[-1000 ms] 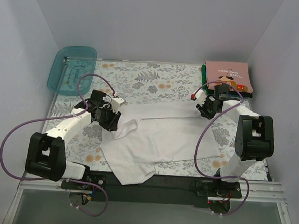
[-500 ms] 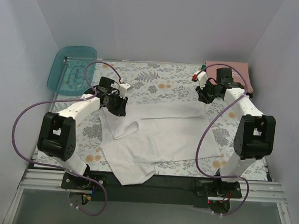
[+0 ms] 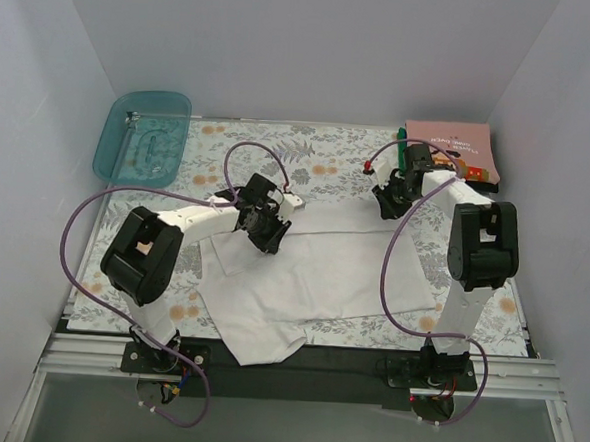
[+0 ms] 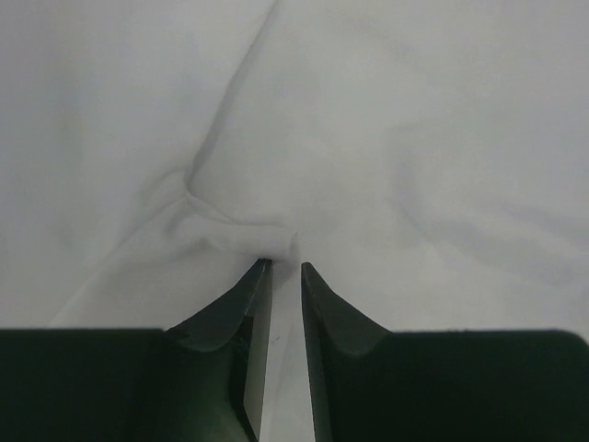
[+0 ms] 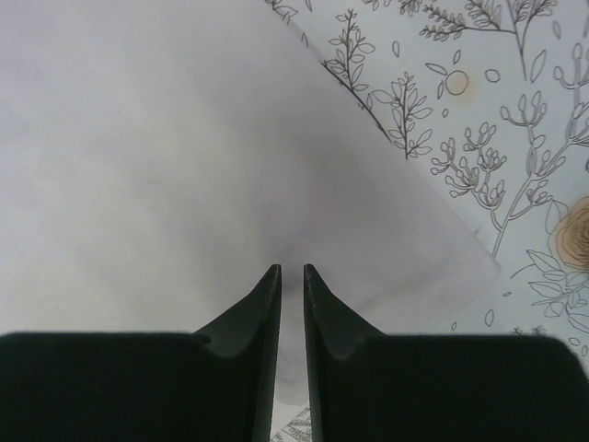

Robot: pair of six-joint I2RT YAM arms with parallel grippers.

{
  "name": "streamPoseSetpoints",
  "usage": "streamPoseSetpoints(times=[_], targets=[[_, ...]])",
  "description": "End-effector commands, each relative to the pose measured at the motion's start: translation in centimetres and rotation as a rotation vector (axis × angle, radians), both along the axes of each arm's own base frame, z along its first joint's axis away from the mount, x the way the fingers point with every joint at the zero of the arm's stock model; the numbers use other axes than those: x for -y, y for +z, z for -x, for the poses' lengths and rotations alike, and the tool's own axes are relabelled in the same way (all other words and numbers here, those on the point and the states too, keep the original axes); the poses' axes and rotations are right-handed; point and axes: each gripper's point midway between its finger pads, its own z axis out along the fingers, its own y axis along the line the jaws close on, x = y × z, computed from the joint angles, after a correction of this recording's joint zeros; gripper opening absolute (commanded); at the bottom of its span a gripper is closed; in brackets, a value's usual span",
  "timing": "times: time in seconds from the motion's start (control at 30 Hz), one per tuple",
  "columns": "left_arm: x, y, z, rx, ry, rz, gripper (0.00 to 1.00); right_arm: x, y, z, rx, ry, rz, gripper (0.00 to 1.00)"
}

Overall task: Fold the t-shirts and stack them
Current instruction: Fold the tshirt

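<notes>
The plain white t-shirt lies spread across the middle of the floral table cover, its near part bunched towards the front edge. My left gripper is over its upper left part and is shut on a pinched fold of the white cloth, as the left wrist view shows. My right gripper is at the shirt's far right corner, shut on the white cloth, as the right wrist view shows. The folded salmon-pink t-shirt lies at the back right on a dark green one.
A translucent teal tray stands at the back left corner. The floral table cover shows beside the shirt's corner. White walls close the table on three sides. Purple cables loop from both arms.
My left gripper has moved right. My right gripper swung to the back, then came left, now holding the far right corner.
</notes>
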Motion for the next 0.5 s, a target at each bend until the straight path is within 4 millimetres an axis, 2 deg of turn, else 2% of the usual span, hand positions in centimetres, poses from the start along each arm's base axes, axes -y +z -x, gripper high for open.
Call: streamPoseSetpoints(times=[0.0,0.1,0.23,0.27,0.37,0.47], targets=[[-1.3,3.8,-0.5,0.094,0.027,0.020,0.19,0.0,2.3,-1.7,0.055,-0.017,-0.003,0.21],[-2.9,6.7,-1.0,0.118,0.101,0.067,0.23,-0.2,2.9,-1.7,0.059,-0.013,-0.006,0.23],[-6.6,7.4,-1.6,0.124,0.234,0.040,0.24,-0.8,2.9,-1.4,0.057,-0.004,-0.001,0.27],[-8.4,6.7,-1.8,0.112,0.280,0.008,0.25,-1.1,2.5,-1.2,0.047,0.001,0.006,0.27],[-11.8,5.5,-2.4,0.104,0.386,-0.034,0.27,-0.8,1.0,-0.7,0.020,0.001,0.052,0.27],[-14.4,3.8,-2.5,0.054,0.468,-0.074,0.28,0.0,-0.4,-0.1,-0.008,-0.005,0.108,0.29]])
